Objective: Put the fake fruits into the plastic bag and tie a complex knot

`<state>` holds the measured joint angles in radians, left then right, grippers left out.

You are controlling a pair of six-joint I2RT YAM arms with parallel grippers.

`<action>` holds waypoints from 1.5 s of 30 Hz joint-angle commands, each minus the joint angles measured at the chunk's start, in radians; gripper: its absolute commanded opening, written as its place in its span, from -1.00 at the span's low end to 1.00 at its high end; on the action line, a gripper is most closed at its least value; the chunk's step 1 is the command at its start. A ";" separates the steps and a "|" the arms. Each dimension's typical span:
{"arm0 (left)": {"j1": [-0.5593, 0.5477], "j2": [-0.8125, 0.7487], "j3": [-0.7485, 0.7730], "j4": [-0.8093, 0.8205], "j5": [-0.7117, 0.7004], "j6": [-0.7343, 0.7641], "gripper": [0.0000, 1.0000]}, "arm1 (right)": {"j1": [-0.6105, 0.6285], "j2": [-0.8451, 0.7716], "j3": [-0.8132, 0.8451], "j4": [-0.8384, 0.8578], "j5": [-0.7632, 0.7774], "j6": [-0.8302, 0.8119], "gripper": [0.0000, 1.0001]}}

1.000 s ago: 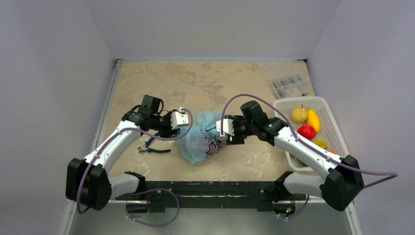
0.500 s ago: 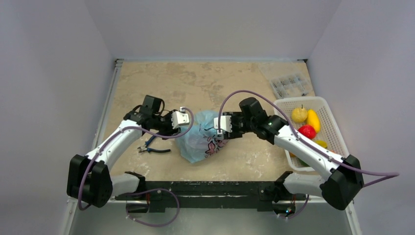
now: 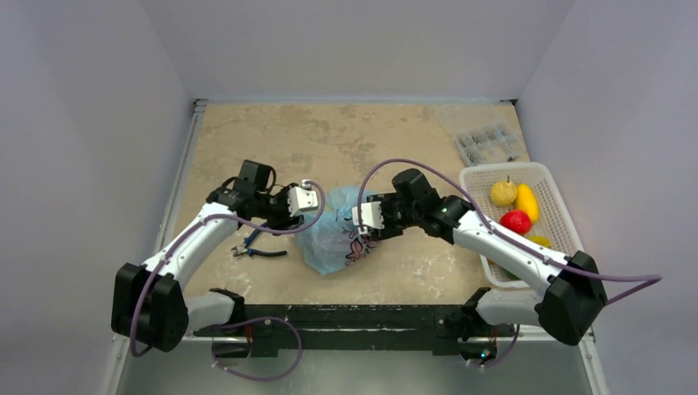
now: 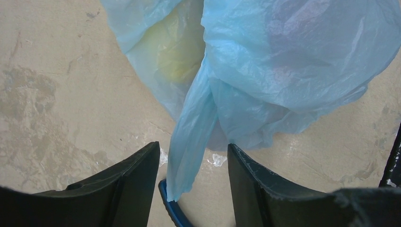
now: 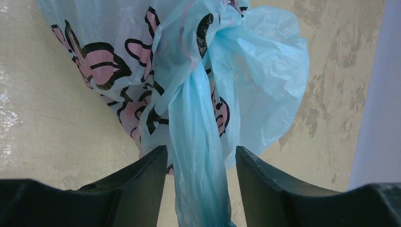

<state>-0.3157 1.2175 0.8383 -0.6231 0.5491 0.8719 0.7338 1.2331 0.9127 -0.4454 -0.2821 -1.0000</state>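
The light-blue plastic bag [image 3: 336, 234] with pink prints lies bulging at the table's middle, between both grippers. In the left wrist view my left gripper [image 4: 193, 146] is open, and a loose bag strip [image 4: 191, 142] hangs between its fingers, touching neither. A yellow fake fruit [image 4: 177, 52] shows through the film. My right gripper [image 5: 201, 149] is open around a twisted strip [image 5: 198, 179] that leaves a bunched spot [image 5: 187, 82]; I cannot tell if that is a knot. More fake fruits, a yellow pear [image 3: 503, 193], a banana [image 3: 528, 203] and a red one [image 3: 516, 220], sit in the basket.
The white slotted basket [image 3: 553, 197] stands at the right edge. Blue-handled pliers [image 3: 255, 247] lie left of the bag, under the left arm; one handle [image 4: 172, 213] shows below the left fingers. A clear compartment box [image 3: 486, 140] lies at the back right.
The right arm has moved left, closer in over the bag, and its jaws have narrowed a little. The left arm and the bag have barely shifted.
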 commanded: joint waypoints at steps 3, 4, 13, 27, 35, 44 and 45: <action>0.000 0.020 -0.010 0.015 -0.010 0.009 0.10 | 0.044 -0.007 0.004 0.061 0.042 -0.010 -0.17; 0.000 0.024 -0.016 0.020 -0.016 0.017 0.11 | 0.047 -0.012 0.002 0.057 0.043 -0.011 -0.29; 0.045 0.052 -0.059 0.053 -0.011 0.078 0.10 | 0.047 -0.063 -0.041 0.041 0.076 0.003 -1.00; 0.080 0.027 -0.040 0.140 -0.052 -0.211 -1.00 | -0.091 -0.060 -0.071 0.053 0.176 0.324 -1.00; 0.147 0.026 -0.019 0.220 -0.253 -0.571 -1.00 | -0.190 -0.070 -0.089 0.037 0.214 0.512 -1.00; 0.169 0.040 -0.022 0.214 -0.299 -0.767 -1.00 | -0.265 -0.041 -0.124 0.077 0.208 0.544 -1.00; 0.174 0.043 -0.009 0.213 -0.288 -0.773 -1.00 | -0.280 -0.028 -0.110 0.088 0.206 0.536 -1.00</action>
<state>-0.2153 1.2545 0.7956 -0.3897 0.4381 0.1898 0.5392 1.1866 0.8108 -0.3202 -0.1860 -0.4725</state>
